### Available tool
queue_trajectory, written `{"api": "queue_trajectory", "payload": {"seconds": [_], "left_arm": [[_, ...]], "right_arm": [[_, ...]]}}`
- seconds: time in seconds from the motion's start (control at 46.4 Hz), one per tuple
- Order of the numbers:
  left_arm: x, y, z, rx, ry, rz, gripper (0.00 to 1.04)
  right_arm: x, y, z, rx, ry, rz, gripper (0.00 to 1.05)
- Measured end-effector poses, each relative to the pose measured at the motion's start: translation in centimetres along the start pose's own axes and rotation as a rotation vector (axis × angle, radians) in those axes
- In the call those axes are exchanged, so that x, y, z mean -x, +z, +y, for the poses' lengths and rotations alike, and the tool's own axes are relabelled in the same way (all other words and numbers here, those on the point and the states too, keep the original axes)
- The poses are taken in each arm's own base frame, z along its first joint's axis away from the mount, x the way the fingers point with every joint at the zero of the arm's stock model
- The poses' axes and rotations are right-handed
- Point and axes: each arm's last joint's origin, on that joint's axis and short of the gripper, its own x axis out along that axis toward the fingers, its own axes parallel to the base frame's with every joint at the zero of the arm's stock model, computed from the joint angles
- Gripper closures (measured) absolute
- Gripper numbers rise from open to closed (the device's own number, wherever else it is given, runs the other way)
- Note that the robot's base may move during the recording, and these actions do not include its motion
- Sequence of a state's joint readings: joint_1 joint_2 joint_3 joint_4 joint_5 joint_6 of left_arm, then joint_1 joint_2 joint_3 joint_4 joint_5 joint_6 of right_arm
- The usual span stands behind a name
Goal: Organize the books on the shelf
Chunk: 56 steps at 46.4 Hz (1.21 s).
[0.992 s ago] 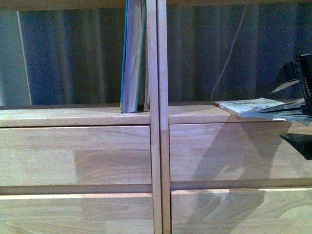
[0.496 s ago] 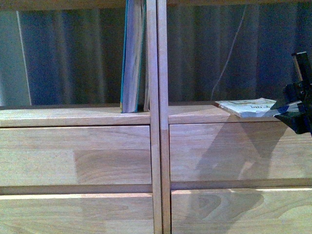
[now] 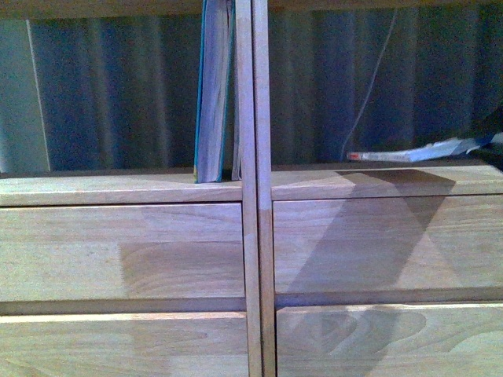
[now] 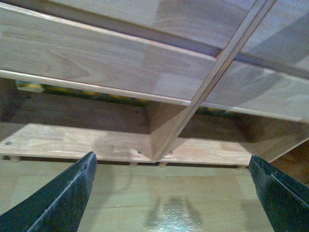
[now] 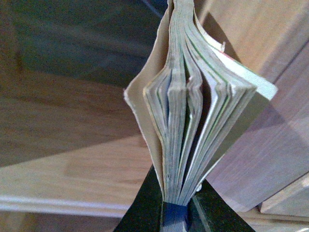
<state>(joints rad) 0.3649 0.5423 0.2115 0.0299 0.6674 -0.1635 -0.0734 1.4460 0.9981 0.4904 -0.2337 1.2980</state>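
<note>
Right gripper (image 5: pixel 175 210) is clamped on the floppy paperback (image 3: pixel 409 152), holding it nearly flat just over the right bay of the shelf (image 3: pixel 141 188). Left gripper (image 4: pixel 171 162) gapes apart. The teal book (image 3: pixel 212 94) stands upright left of the divider.

A pleated blue-grey curtain (image 3: pixel 118 94) filled the upper half of the front view, its folds running vertically. A thin white cord (image 3: pixel 368 86) hung slantwise across it at upper right. A pale wall strip (image 3: pixel 14 94) showed at the far left edge. In the left wrist view, a light wooden floor (image 4: pixel 169 193) spanned the bottom, with bright glare at lower centre.
</note>
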Motion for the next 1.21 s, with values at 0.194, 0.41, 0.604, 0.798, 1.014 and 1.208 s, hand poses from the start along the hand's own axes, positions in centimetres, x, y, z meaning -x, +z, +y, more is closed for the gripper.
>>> {"api": "queue_trajectory", "payload": {"seconds": [0.194,0.41,0.604,0.798,1.014,1.208], "left_arm": [[-5.4,6.6,5.2,0.104,0.023,-0.037,0.07],[-11.7,9.7,6.2,0.267,-0.164,0.088,0.07],[-15.6,15.5,0.6,0.356,-0.530,0.088,0.07],[-16.6,17.2,-6.4,0.477,-0.777,0.081,0.07],[-16.9,16.4,-10.3,0.529,-0.859,0.130,0.07],[-16.3,16.9,-11.2,0.507,-0.890,0.070,0.18]], "right_arm": [[6.0,0.9,3.4,0.107,0.209,0.000,0.97],[9.3,-0.4,4.6,0.190,0.365,0.043,0.97],[10.2,-3.9,5.9,0.333,0.538,0.108,0.97],[7.3,-7.6,5.3,0.383,0.504,0.165,0.97],[6.9,-12.4,6.1,0.323,0.552,0.308,0.97],[7.8,-15.4,7.0,0.189,0.589,0.429,0.97]]}}
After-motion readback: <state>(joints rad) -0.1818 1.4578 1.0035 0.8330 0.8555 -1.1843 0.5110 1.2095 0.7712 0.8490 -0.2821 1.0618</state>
